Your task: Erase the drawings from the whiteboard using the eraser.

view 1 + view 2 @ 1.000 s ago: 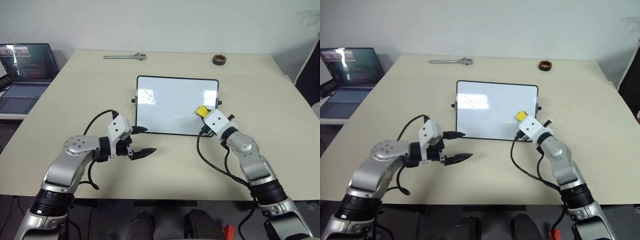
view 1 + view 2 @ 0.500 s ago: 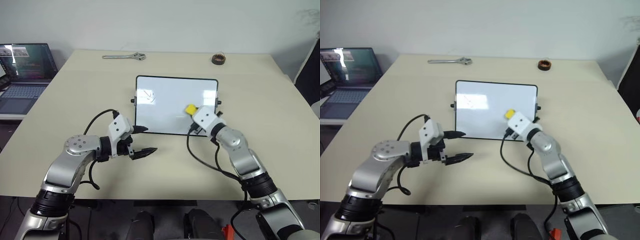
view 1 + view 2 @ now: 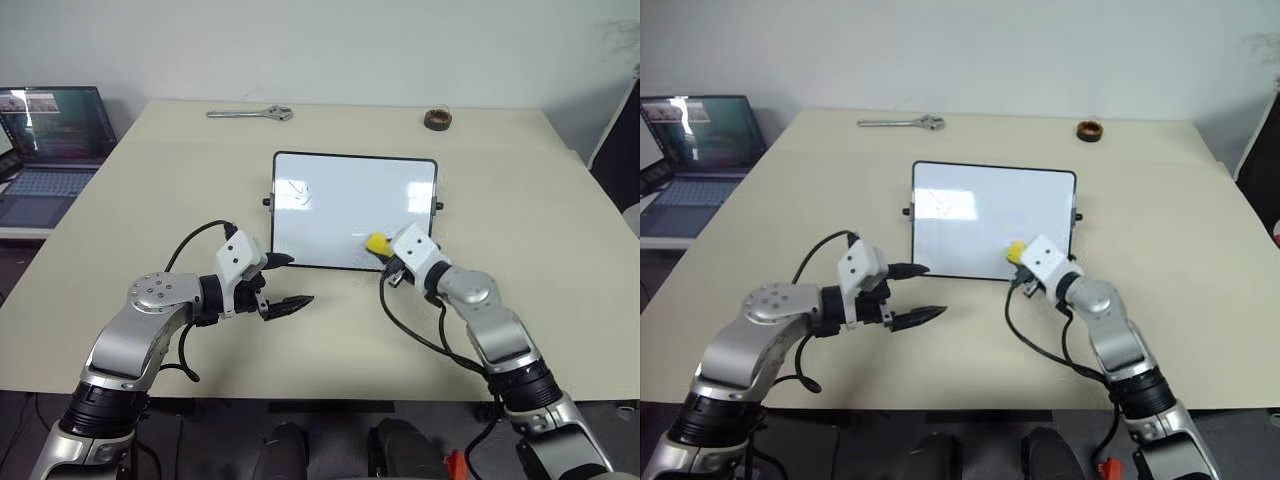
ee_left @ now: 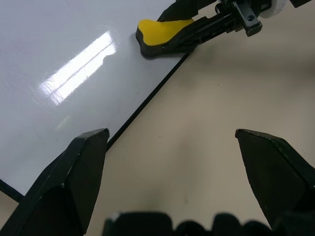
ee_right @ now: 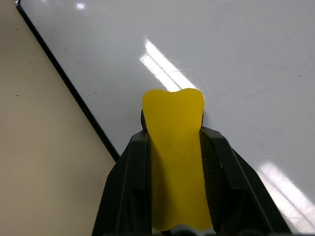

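From the head views, the whiteboard (image 3: 355,210) lies flat near the middle of the tabletop (image 3: 150,220), a glossy white rectangle in a thin black frame with small knobs at its sides. The drawings (image 3: 296,192) show as faint thin strokes near its far left corner; how many there are is hard to make out. The right tool (image 3: 385,251) is clenched on the eraser (image 3: 377,243), a small yellow block, which sits on the board close to its near edge, right of centre. The left tool (image 3: 285,281) hovers over bare tabletop just off the board's near left corner, its black fingers spread and holding nothing. Well beyond the board lie a wrench (image 3: 251,114) and a brown tape roll (image 3: 437,119); a laptop (image 3: 50,135) stands off the tabletop's left side. Nothing lies between eraser and drawings.

In the left wrist view, both fingers (image 4: 78,172) stand wide apart over the tabletop beside the board's black edge, with the eraser at the far rim.

In the left wrist view, the eraser shows a dark underside touching the white surface.
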Robot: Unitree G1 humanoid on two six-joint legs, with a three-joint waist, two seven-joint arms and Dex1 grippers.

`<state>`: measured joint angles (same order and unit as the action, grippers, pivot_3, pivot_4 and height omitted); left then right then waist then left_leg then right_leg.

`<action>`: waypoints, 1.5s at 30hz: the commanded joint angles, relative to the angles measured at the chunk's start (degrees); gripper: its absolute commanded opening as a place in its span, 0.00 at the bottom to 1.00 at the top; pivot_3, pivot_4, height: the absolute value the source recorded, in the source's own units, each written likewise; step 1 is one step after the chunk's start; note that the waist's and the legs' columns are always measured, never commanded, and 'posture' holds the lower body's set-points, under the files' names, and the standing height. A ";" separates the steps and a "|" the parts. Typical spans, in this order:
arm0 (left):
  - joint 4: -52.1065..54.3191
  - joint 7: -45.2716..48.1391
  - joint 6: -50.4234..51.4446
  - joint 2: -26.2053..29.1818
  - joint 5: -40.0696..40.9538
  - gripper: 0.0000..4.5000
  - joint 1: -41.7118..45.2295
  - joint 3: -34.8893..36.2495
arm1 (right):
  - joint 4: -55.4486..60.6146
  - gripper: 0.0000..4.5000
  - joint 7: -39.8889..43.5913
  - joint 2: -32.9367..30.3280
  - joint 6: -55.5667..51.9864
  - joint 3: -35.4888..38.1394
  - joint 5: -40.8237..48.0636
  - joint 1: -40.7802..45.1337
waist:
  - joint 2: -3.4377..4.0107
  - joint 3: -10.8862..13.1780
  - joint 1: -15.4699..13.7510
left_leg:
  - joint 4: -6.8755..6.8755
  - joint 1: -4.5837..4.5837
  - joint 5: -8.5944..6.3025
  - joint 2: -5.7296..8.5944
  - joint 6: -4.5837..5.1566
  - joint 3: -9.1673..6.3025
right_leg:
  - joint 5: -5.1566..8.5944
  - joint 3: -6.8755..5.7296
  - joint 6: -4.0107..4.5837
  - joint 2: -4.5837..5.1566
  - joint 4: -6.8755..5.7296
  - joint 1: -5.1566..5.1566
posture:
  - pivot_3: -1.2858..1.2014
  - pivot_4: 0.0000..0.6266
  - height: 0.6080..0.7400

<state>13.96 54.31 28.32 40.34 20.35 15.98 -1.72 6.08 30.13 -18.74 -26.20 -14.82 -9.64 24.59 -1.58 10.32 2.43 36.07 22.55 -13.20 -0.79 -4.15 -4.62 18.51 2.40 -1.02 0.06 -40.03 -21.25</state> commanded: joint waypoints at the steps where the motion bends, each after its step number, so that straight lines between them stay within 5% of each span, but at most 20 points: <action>1: 0.48 -2.65 -1.20 -0.89 0.78 1.00 0.94 3.50 | 0.56 0.22 -2.10 0.95 0.70 1.41 0.18 1.96 | 0.00 0.00 0.00 | 0.00 0.01 0.00 0.00 0.00 0.00 | 0.00 0.00 0.00 0.00 0.00 -0.02 | 0.52 0.24 1.00; 8: -2.80 -9.95 -3.51 -3.14 -0.67 1.00 2.88 8.01 | 9.77 0.22 5.56 0.85 1.88 6.72 12.65 -0.53 | 0.02 0.02 -0.14 | 0.00 0.27 -0.01 -0.02 0.00 -0.04 | 0.00 -0.04 -0.01 0.05 0.07 -0.19 | 0.52 0.24 1.00; 16: 1.44 -11.92 -1.18 -1.89 2.33 1.00 -6.25 15.35 | 20.05 0.22 12.77 -6.65 -1.98 11.52 23.36 -8.60 | 0.03 0.03 -0.18 | -0.05 0.30 -0.05 -0.14 0.02 -0.02 | 0.06 -0.01 -0.08 0.18 0.22 -0.18 | 0.52 0.24 1.00; 31: 3.95 -18.74 -0.24 -3.83 4.13 1.00 -11.19 20.90 | 17.94 0.22 10.42 -6.63 0.43 9.76 24.42 -10.96 | 0.02 0.03 -0.52 | -0.02 0.23 -0.04 -0.14 0.01 -0.02 | 0.06 -0.03 -0.07 0.15 0.13 -0.13 | 0.52 0.24 1.00; 40: 1.28 -21.34 1.09 -3.29 3.08 1.00 -7.33 19.36 | 3.09 0.22 6.29 1.12 6.19 3.28 17.77 6.90 | 0.02 0.05 -0.09 | -0.02 0.17 -0.03 -0.02 -0.01 -0.01 | 0.03 -0.04 -0.03 0.05 0.07 -0.15 | 0.52 0.24 1.00; 45: 0.43 -21.19 4.60 -2.61 4.29 1.00 -2.82 17.83 | -15.76 0.22 2.10 7.00 14.45 -2.70 8.45 21.96 | 0.00 0.07 -0.06 | -0.03 0.29 -0.03 -0.02 -0.01 0.02 | 0.03 -0.04 -0.04 0.11 0.13 -0.25 | 0.52 0.24 1.00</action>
<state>13.52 33.11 32.08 36.68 23.92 11.28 15.96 -6.37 34.14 -13.04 -15.38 -16.68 1.17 42.75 -1.57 10.39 2.37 36.06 22.83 -13.23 -0.82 -4.16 -4.58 18.55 2.36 -1.06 0.17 -39.93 -21.50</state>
